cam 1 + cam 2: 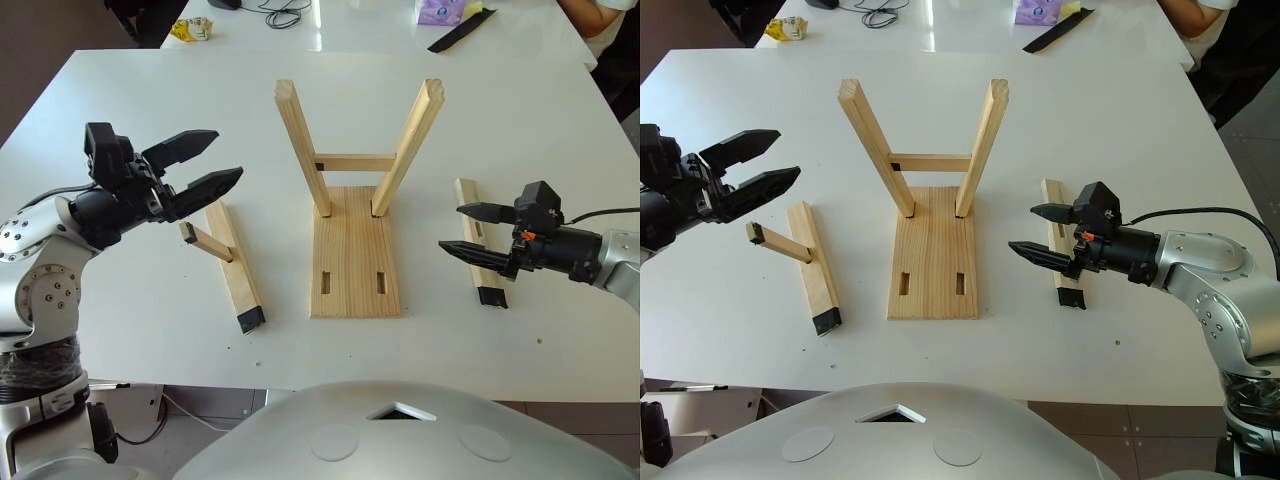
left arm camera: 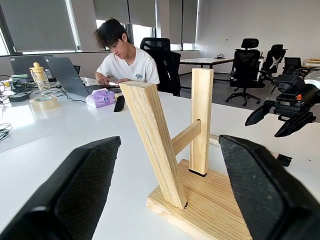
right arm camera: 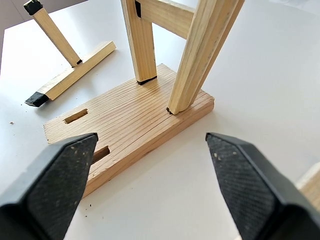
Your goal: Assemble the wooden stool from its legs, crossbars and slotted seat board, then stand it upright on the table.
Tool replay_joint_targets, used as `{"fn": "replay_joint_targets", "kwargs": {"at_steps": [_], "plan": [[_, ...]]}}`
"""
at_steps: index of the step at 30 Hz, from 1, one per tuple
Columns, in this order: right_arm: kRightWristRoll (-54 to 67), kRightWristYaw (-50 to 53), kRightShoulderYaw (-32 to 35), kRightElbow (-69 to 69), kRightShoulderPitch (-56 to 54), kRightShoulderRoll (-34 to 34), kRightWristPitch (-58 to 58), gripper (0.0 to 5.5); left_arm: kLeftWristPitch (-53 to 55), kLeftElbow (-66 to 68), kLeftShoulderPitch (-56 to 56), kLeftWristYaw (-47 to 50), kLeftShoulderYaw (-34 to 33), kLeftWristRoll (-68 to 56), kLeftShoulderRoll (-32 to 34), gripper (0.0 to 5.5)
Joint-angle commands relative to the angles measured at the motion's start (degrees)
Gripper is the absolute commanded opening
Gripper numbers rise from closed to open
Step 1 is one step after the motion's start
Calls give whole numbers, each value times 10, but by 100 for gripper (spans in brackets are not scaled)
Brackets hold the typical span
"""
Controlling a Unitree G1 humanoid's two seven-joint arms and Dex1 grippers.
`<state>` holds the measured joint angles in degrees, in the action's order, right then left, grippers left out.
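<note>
- The slotted seat board (image 1: 355, 255) lies flat at the middle of the white table (image 1: 130, 310), its grain running away from the robot.
- Two legs stand in the board's far pair of slots: the left upright leg (image 1: 303, 150) and the right upright leg (image 1: 410, 148). They splay apart toward their tops.
- A crossbar (image 1: 352, 162) joins these two legs partway up.
- The near pair of slots (image 1: 325, 283) in the board is unfilled.
- To the board's left a loose leg (image 1: 238, 270) lies flat on the table, its black-tipped end toward the robot. A short crossbar (image 1: 208, 242) is plugged into it and sticks out to the left.
- To the board's right a second loose leg (image 1: 478, 240) lies flat, also with its black tip at the near end.
- The left gripper (image 1: 225, 155) hangs above the table beside the far end of the left loose leg. Its fingers are spread wide with nothing between them.
- The right gripper (image 1: 452, 227) hovers over the second loose leg, pointing toward the board. Its fingers are likewise wide apart and hold nothing.
- At the table's far edge lie a purple packet (image 1: 445, 10), a black strap (image 1: 460, 30) and a yellow wrapper (image 1: 192, 28).
</note>
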<state>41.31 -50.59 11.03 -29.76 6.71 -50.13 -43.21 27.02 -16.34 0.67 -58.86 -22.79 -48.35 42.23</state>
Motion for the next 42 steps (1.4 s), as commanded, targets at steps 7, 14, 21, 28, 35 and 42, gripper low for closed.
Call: {"fn": "replay_joint_targets", "kwargs": {"at_steps": [7,14,21,28,35,42], "plan": [[8,7,7,-16,9,-1,-8,399,55,-2,18,-2,-40,-61,30,366],[13,-2,6,-12,0,-9,-10,399,70,-27,1,18,-50,-88,15,366],[13,-11,0,-4,-18,-15,-14,399,49,-44,-30,16,-30,-61,-2,366],[11,-9,-7,-4,-18,-11,-18,399,18,-7,-39,10,16,-15,-33,366],[10,-8,-21,-3,-27,-10,-20,399,-28,29,-79,8,77,34,-84,366],[11,5,-18,-10,-22,0,-20,399,-10,32,-47,16,62,-2,-74,366]]}}
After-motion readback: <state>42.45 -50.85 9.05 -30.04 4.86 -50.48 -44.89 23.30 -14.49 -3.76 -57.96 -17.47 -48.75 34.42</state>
